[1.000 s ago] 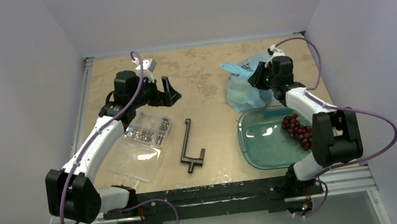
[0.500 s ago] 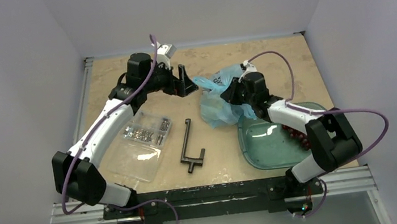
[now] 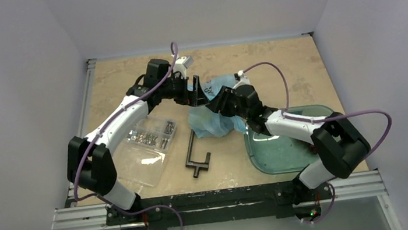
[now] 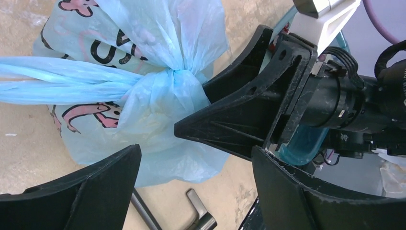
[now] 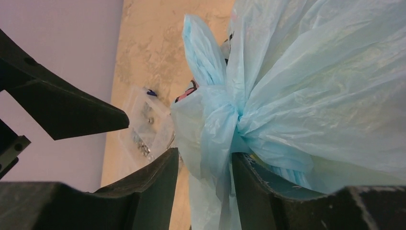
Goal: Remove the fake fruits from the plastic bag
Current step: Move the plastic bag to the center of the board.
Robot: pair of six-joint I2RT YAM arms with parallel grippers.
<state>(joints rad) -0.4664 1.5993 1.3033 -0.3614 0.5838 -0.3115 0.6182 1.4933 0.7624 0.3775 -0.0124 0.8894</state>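
The light-blue plastic bag (image 3: 212,116) lies knotted at mid table, left of the teal tray (image 3: 279,147). My right gripper (image 3: 219,102) is partly open around the bag's twisted neck; in the right wrist view the plastic (image 5: 218,129) runs between its fingers (image 5: 151,184). My left gripper (image 3: 194,90) is open and hovers just above the bag's far side. In the left wrist view its jaws stand wide apart, with the knot (image 4: 177,81) just beyond their tips. The fake fruits inside the bag are hidden. The grape bunch in the tray is hidden behind my right arm.
A clear flat box of metal screws (image 3: 148,145) lies left of centre. A black L-shaped tool (image 3: 194,151) lies just in front of the bag, also in the left wrist view (image 4: 201,218). The tray sits at the near right.
My right gripper has dragged the bag from the far right toward the table's middle. My left gripper has swung right and now reaches the bag.
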